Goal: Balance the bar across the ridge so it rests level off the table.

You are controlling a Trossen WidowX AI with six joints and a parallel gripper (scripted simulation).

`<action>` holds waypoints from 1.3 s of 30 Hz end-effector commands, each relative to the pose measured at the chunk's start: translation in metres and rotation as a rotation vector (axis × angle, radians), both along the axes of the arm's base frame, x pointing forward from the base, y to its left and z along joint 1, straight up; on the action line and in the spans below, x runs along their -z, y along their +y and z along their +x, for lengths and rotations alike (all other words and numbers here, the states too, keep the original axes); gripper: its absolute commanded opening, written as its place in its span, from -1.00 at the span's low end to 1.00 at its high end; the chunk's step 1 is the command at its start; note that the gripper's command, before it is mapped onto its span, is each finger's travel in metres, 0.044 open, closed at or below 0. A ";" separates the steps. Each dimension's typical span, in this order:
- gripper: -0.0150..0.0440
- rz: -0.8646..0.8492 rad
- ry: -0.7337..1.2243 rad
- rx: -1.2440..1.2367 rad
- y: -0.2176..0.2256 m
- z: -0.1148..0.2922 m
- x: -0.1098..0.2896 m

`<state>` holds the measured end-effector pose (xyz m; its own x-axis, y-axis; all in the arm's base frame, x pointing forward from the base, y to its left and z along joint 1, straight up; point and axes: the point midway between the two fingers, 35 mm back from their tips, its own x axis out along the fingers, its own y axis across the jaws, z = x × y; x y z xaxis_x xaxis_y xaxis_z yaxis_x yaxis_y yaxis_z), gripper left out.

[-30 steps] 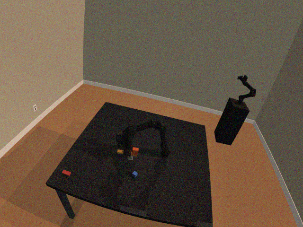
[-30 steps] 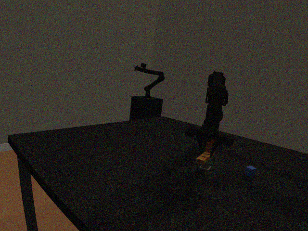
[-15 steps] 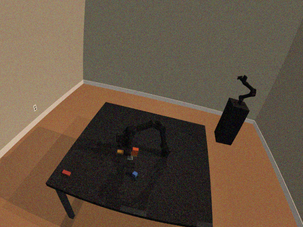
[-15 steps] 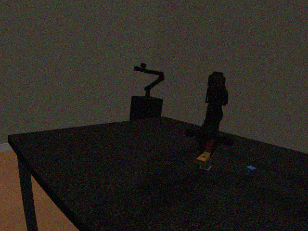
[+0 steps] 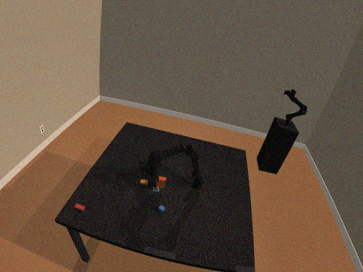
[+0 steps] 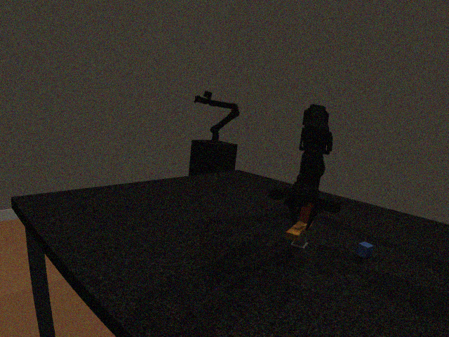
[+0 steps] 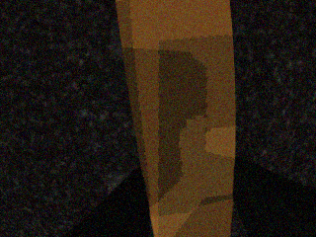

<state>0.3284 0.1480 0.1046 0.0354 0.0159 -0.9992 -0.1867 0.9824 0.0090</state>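
Note:
The orange bar (image 5: 144, 181) (image 6: 297, 229) (image 7: 178, 39) is held roughly level over the middle of the black table (image 5: 205, 222) (image 6: 144, 253). One end looks yellow-orange and a separate block beside the other end looks red-orange in the top view. My gripper (image 5: 152, 182) (image 6: 306, 212) is shut on the bar near its middle. The small pale ridge (image 5: 155, 188) (image 6: 299, 243) stands on the table directly below the bar. I cannot tell whether the bar touches the ridge. In the wrist view the bar fills the centre and runs away from the fingers.
A blue cube (image 5: 161, 208) (image 6: 365, 248) lies on the table just in front of the ridge. A red block (image 5: 79, 207) lies near the table's front left corner. A black pedestal (image 5: 277, 146) (image 6: 212, 156) with a second arm stands on the floor beyond the table.

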 end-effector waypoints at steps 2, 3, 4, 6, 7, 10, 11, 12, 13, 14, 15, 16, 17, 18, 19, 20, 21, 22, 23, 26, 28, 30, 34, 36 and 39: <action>-0.49 0.000 0.001 0.002 0.000 0.000 0.002; -0.49 0.000 0.001 0.002 0.000 0.000 0.002; -0.49 0.000 0.001 0.002 0.000 0.000 0.003; -0.49 0.000 0.001 0.002 0.000 0.000 0.003; -0.49 0.000 0.001 0.002 0.000 0.000 0.003; -0.49 0.000 0.001 0.002 0.000 0.000 0.003; -0.49 0.000 0.001 0.002 0.000 0.000 0.003; -0.49 0.000 0.001 0.002 0.000 0.000 0.003; -0.49 0.000 0.001 0.002 0.000 0.000 0.003; -0.49 0.000 0.001 0.002 0.000 0.000 0.003; -0.49 0.000 0.001 0.002 0.000 0.000 0.003; -0.49 0.000 0.001 0.002 0.000 0.000 0.004; -0.49 0.000 0.001 0.002 0.000 0.000 0.004; -0.49 0.000 0.001 0.002 0.000 0.000 0.004; -0.49 0.000 0.001 0.002 0.000 0.000 0.004; -0.49 0.000 0.001 0.002 0.000 0.000 0.004; -0.49 0.000 0.001 0.002 0.000 0.000 0.004; -0.49 0.000 0.001 0.002 0.000 0.000 0.004; -0.49 0.000 0.001 0.002 0.000 0.000 0.004; -0.49 0.000 0.001 0.002 0.000 0.000 0.004; -0.49 0.000 0.001 0.002 0.000 0.000 0.005; -0.49 0.000 0.001 0.002 0.000 0.000 0.005; -0.49 0.000 0.001 0.002 0.000 0.000 0.005; -0.49 0.000 0.001 0.002 0.000 0.000 0.005; -0.49 0.000 0.001 0.002 0.000 0.000 0.005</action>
<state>0.3289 0.1481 0.1029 0.0385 0.0175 -0.9991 -0.1863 0.9824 0.0101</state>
